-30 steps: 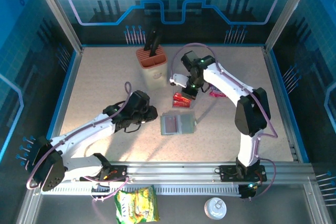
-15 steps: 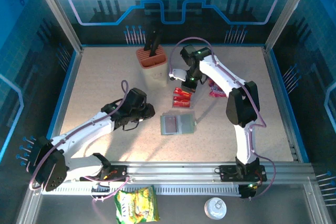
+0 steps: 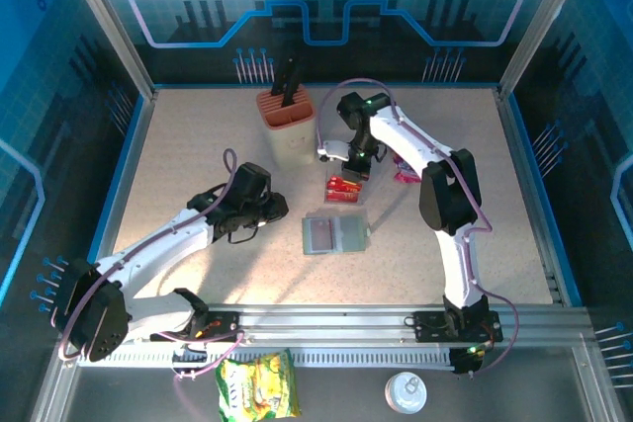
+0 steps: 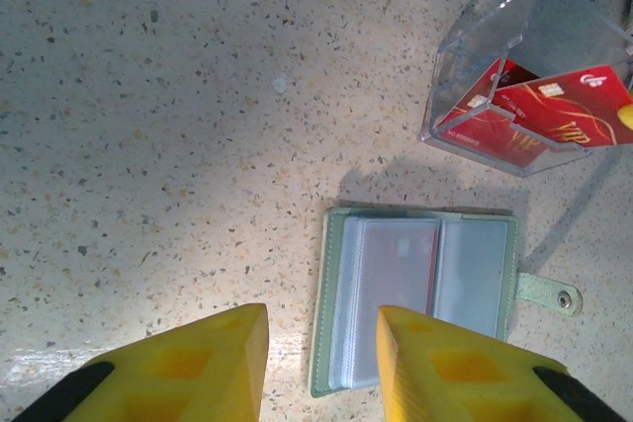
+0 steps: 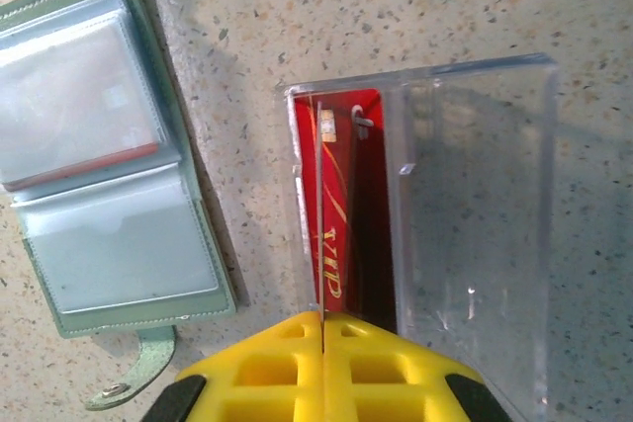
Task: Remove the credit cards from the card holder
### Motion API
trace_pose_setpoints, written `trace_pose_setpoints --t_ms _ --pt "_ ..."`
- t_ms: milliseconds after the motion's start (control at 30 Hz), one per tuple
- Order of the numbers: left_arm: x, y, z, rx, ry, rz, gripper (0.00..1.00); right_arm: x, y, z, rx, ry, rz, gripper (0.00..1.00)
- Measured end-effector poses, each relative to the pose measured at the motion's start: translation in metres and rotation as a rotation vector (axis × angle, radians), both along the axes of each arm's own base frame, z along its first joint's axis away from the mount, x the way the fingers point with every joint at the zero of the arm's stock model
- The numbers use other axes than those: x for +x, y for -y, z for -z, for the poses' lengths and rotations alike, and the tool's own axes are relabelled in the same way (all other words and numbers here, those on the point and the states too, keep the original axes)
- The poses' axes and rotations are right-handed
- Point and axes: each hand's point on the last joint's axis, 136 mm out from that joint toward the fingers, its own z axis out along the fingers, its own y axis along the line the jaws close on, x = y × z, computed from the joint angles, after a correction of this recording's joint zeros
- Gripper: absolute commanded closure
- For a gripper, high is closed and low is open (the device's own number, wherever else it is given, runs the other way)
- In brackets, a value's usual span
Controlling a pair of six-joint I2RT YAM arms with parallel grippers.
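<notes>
- Right gripper (image 5: 321, 328): clamped on a red card (image 5: 322, 234), held edge-on in the clear stand (image 5: 475, 195).
- Holder (image 4: 420, 294): open flat just beside the stand; red edge in one sleeve, probably another card.
- Left gripper (image 4: 321, 353): jaws apart, empty, at the holder's edge.
- Handling: keep the card upright, lower until seated, then release.

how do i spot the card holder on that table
On the speckled table, look near the middle. The card holder lies open and flat just on the near side of the clear plastic stand holding red cards. Unlike the stand, it is grey-green, with two pale pockets and a snap tab.
</notes>
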Motion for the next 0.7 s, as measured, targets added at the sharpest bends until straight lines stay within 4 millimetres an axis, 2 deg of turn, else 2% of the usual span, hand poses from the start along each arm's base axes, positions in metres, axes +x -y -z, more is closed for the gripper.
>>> trace_pose_setpoints --t_ms 267,400,467,533,700 --pt "-0.001 -0.005 -0.005 -0.004 0.006 -0.012 0.66 -0.018 -0.007 0.018 0.015 -0.071 -0.036 0.97" --pt "-0.002 -0.006 -0.009 -0.011 0.016 -0.015 0.65 -0.027 -0.011 0.027 0.020 -0.097 -0.050 0.90" --pt "-0.002 -0.006 -0.010 -0.014 0.019 -0.016 0.65 -0.028 -0.011 0.030 0.025 -0.100 -0.052 0.81" --pt "-0.003 -0.007 -0.009 -0.013 0.017 -0.016 0.65 -0.029 -0.011 0.034 0.027 -0.099 -0.045 0.76" --pt "-0.005 -0.005 -0.006 -0.021 0.005 -0.007 0.64 -0.028 -0.010 0.012 0.069 -0.011 -0.012 0.73"
